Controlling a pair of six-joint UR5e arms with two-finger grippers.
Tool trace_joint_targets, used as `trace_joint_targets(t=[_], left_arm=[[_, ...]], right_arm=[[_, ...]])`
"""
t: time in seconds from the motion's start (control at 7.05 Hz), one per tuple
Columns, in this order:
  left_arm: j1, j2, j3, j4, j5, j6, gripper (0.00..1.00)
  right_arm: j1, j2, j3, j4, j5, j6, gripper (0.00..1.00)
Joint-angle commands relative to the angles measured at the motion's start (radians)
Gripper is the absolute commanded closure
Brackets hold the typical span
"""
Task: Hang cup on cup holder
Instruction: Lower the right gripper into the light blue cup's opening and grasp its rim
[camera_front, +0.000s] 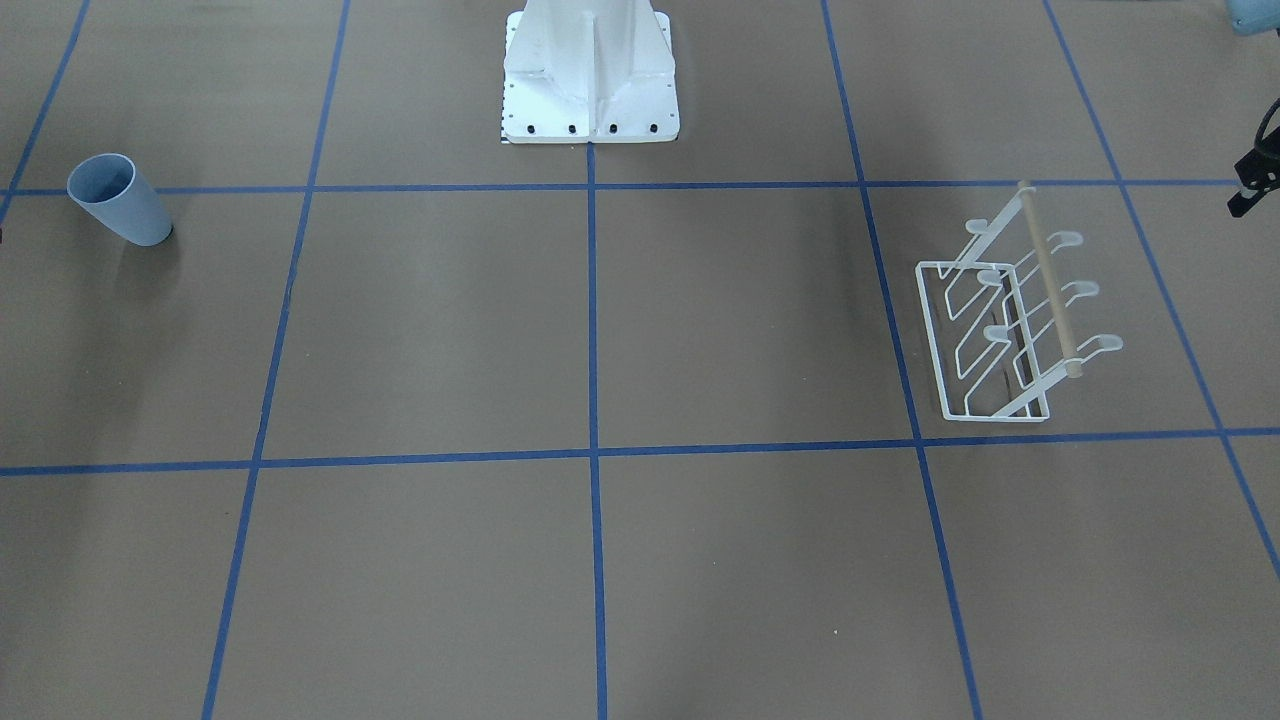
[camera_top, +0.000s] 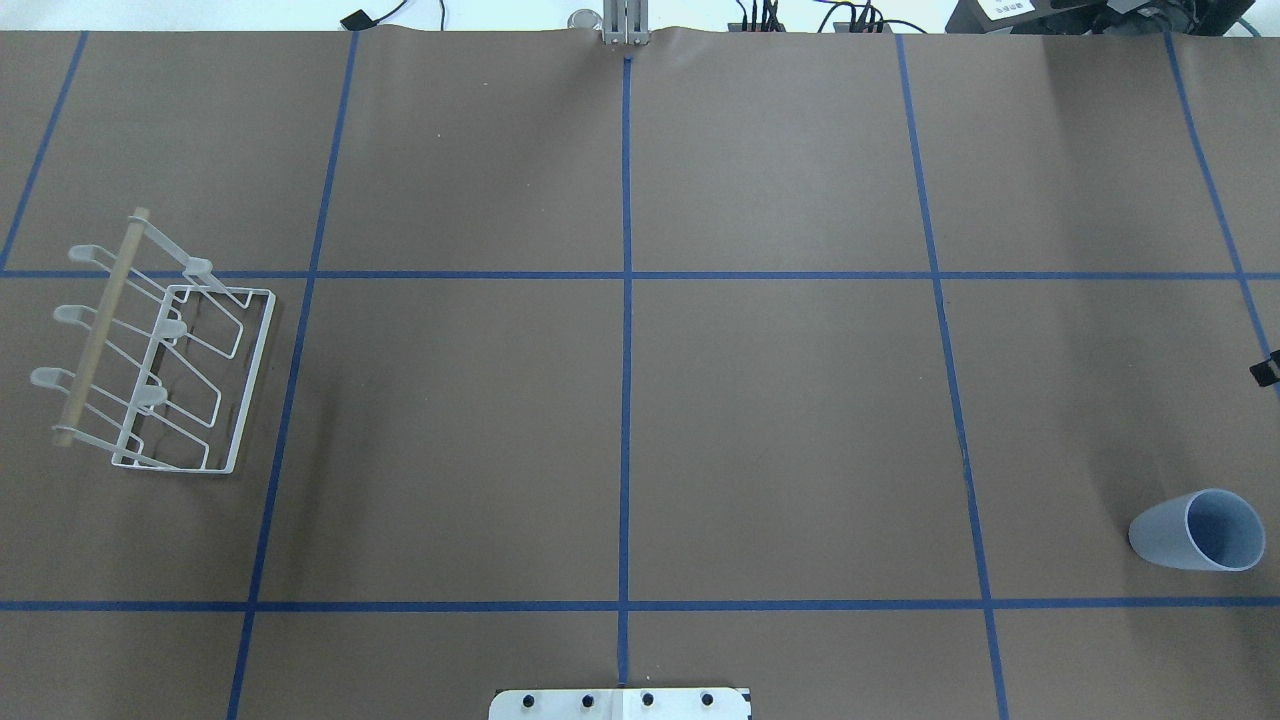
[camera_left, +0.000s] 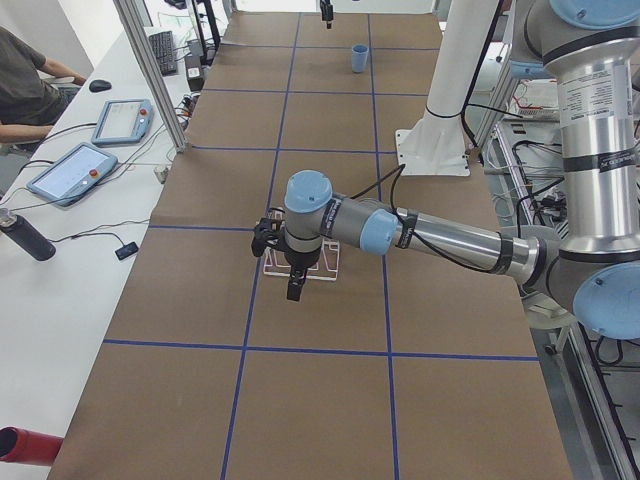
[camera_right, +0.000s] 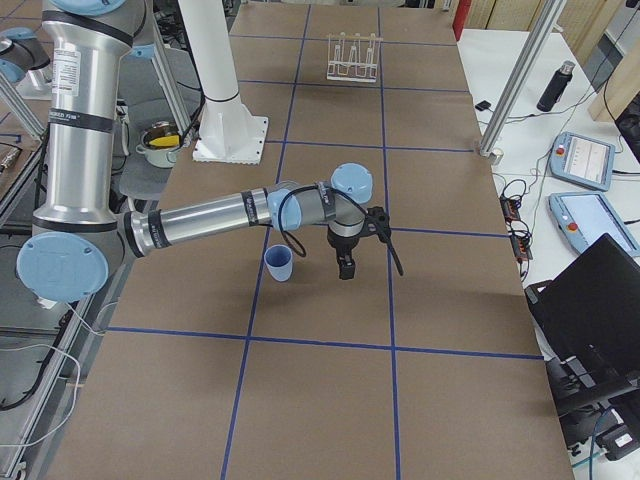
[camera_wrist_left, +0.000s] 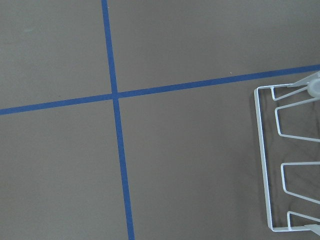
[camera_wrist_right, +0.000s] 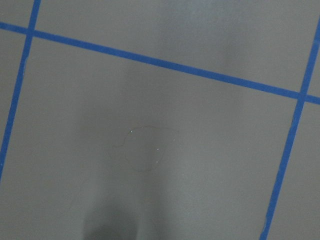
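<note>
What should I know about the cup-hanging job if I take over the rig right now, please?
Left gripper: hangs by the cup holder; open or shut unclear.
Right gripper: hangs beside the cup, not touching it; state also unclear.
The cup stands upright, mouth up, at the right end of the table; the cup holder is at the left end with nothing on it.
Done: nothing.
Left: grasp the cup, carry it across, hang it.

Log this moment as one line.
cup upright, ungripped | rack empty | left gripper near rack | right gripper near cup | jaws unclear
</note>
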Motion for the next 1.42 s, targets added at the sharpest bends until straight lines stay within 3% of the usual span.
trace_joint_targets(t=[0.0, 0.99, 1.28], left_arm=[[0.001, -0.001, 0.000, -0.006, 0.001, -0.001, 0.02], [0.001, -0.018, 0.014, -0.006, -0.001, -0.003, 0.02], [0.001, -0.027, 0.012, -0.004, -0.001, -0.005, 0.02]], right_arm=[[-0.169, -0.118, 0.012, 0.295, -0.009, 0.228, 0.01], [-0.264, -0.167, 0.001, 0.294, -0.042, 0.219, 0.06], [-0.277, -0.157, -0.019, 0.293, -0.042, 0.219, 0.21]])
